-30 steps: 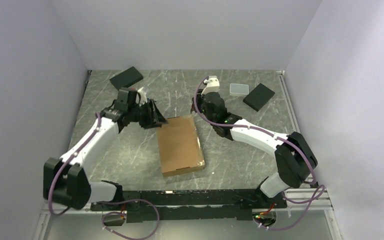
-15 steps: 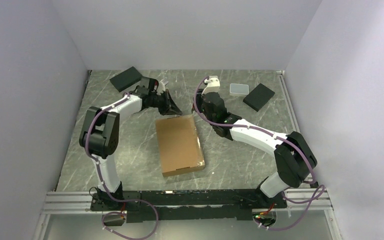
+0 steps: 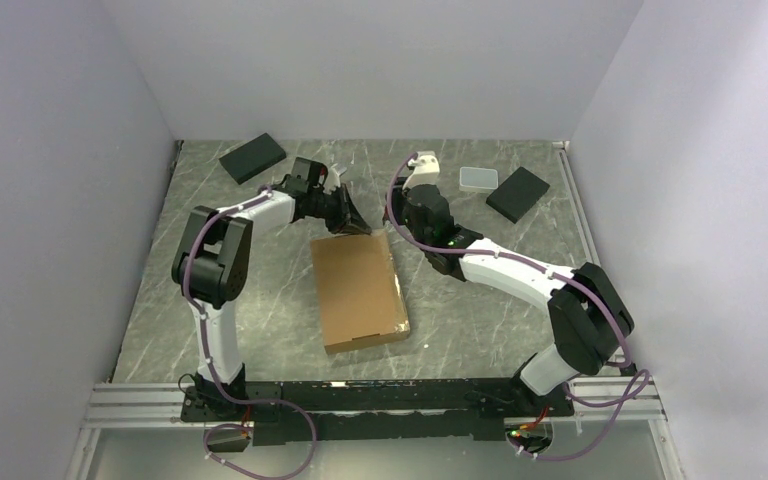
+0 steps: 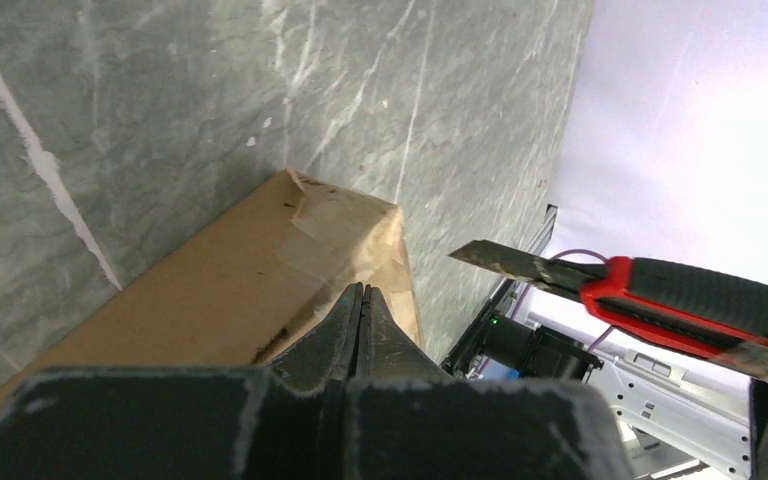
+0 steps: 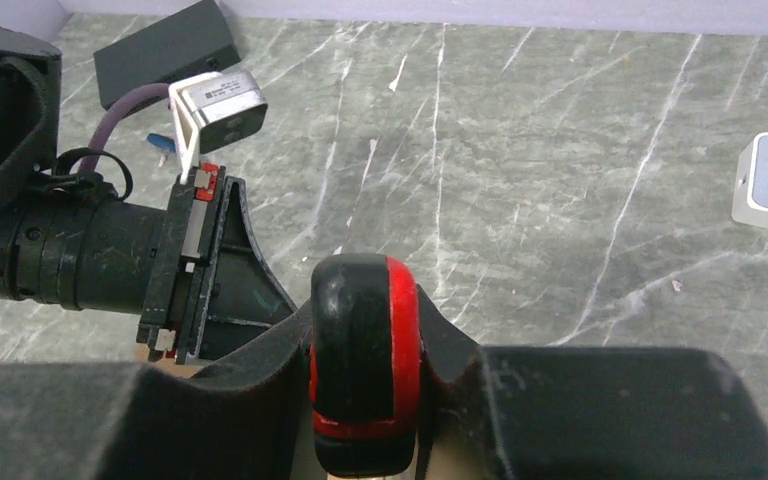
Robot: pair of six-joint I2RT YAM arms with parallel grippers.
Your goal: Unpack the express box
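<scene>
The express box [image 3: 358,290] lies flat and closed in the middle of the table, a brown cardboard mailer. My left gripper [image 3: 353,222] is shut with nothing between its fingers, its tip [image 4: 363,292] right over the box's far edge near a crumpled taped corner [image 4: 345,225]. My right gripper [image 3: 415,215] hovers just beyond the box's far right corner, shut on a red and black utility knife [image 5: 365,360]. The knife's blade [image 4: 505,262] sticks out bare above the table, close to that corner of the box.
A black flat block [image 3: 253,157] lies at the far left and another [image 3: 518,193] at the far right. A small white-grey case [image 3: 478,179] sits beside the right one. Walls close in the table on three sides.
My left arm has swung from the box's left far corner round to its far edge, and its gripper has gone from open to shut. The right arm and the box have stayed put.
</scene>
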